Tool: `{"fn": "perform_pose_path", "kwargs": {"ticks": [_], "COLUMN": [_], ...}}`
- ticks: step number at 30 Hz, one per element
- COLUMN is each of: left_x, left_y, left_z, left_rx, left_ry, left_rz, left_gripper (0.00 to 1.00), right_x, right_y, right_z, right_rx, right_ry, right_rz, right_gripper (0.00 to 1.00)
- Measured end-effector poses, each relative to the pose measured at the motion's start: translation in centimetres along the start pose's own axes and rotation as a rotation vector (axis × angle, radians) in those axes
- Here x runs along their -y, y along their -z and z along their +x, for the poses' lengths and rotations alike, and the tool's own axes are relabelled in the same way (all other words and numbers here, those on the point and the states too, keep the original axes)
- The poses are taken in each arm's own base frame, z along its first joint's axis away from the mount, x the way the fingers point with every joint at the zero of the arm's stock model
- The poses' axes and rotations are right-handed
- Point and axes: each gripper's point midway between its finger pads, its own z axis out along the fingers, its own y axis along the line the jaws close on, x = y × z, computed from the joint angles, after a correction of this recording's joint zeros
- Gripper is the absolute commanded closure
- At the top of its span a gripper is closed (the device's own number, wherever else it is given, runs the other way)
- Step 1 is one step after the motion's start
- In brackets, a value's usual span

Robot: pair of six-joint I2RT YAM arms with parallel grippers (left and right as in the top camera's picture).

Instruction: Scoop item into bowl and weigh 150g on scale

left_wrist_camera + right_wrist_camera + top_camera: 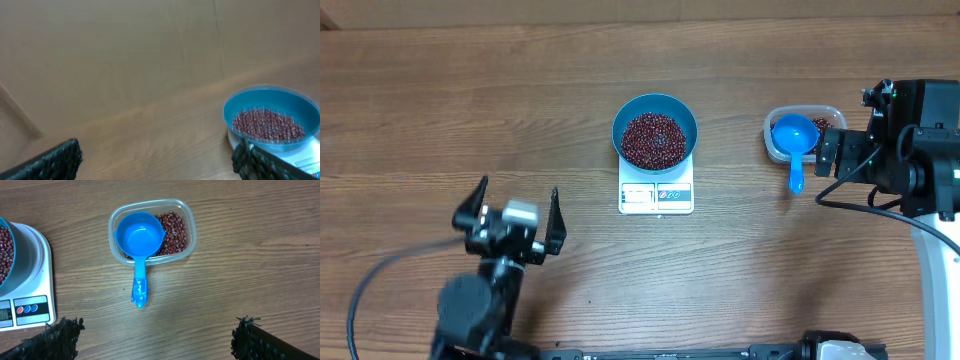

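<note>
The wooden table [470,80] fills the view. The left gripper [518,193] hovers over bare wood at the near left, well apart from everything, with its jaws spread wide and nothing between them. The right gripper [828,146] hangs at the right side, just beside the tub, and it too is spread wide and holds nothing.

The white scale [656,196] sits at the table's centre, its display strip and buttons facing the near edge. The blue bowl [622,118] stands upright on the scale, covering most of its top.

The clear tub [832,112] lies right of the scale, apart from it. The blue scoop [794,135] rests with its cup in the tub and its handle over the rim, pointing to the near edge.

The beans [653,138] cover the bowl's bottom; some also lie in the tub beside the scoop.
</note>
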Motion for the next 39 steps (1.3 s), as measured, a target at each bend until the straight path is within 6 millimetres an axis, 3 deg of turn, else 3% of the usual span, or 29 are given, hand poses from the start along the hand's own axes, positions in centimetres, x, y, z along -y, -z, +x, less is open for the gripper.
{"fn": "perform_pose_path", "kwargs": {"ticks": [9, 12, 20, 27, 39], "left_x": [-0.2, -0.3, -1.8, -1.2, -0.3], "left_y": [0.5, 0.0, -0.1, -0.6, -0.7], "left_z": [3.5, 5.9, 7.7, 12.8, 12.7], "left_rx": [0.276, 0.242, 0.184, -0.024, -0.021], "left_ry": [0.145, 0.205, 0.265, 0.293, 0.318], "left_rz": [-0.097, -0.112, -0.175, -0.160, -0.106], "left_gripper": [0.01, 0.00, 0.00, 0.00, 0.00], "right_x": [0.0, 0.0, 0.0, 0.0, 0.0], "right_y": [0.0, 0.0, 0.0, 0.0, 0.0], "right_z": [0.0, 0.0, 0.0, 0.0, 0.0], "right_rx": [0.000, 0.000, 0.000, 0.000, 0.000], "right_ry": [0.000, 0.000, 0.000, 0.000, 0.000], "right_rz": [0.000, 0.000, 0.000, 0.000, 0.000], "right_gripper": [0.00, 0.00, 0.00, 0.00, 0.00]}}
